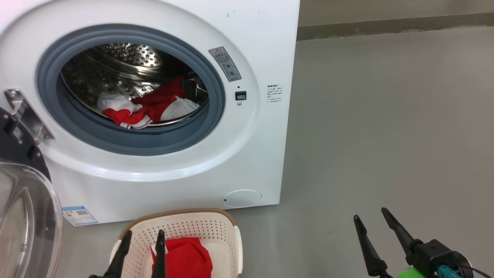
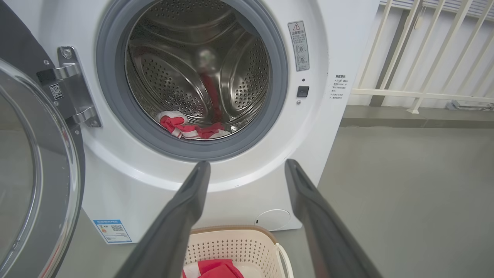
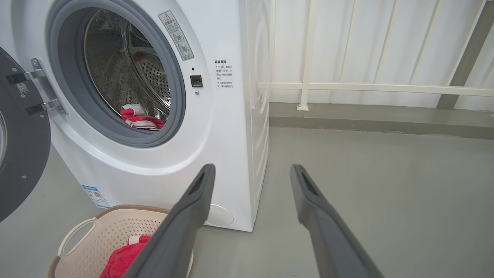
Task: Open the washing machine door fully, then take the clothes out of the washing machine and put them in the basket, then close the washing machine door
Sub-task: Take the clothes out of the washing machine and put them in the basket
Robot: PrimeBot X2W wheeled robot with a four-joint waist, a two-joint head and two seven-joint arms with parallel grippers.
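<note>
Head view: grey floor (smooth, matte) beside the washing machine

floor: grey, smooth | railing: white, upright bars, beyond floor

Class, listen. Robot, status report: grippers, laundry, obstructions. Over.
Left gripper open, empty, over basket. Right gripper open, empty. Door open; red garment in basket, more clothes in drum. Drum opening unobstructed.

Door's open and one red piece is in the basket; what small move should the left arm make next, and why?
Probably raise the left fingers, open and empty over the basket, forward into the drum: more red clothes lie inside the washing machine.
</note>
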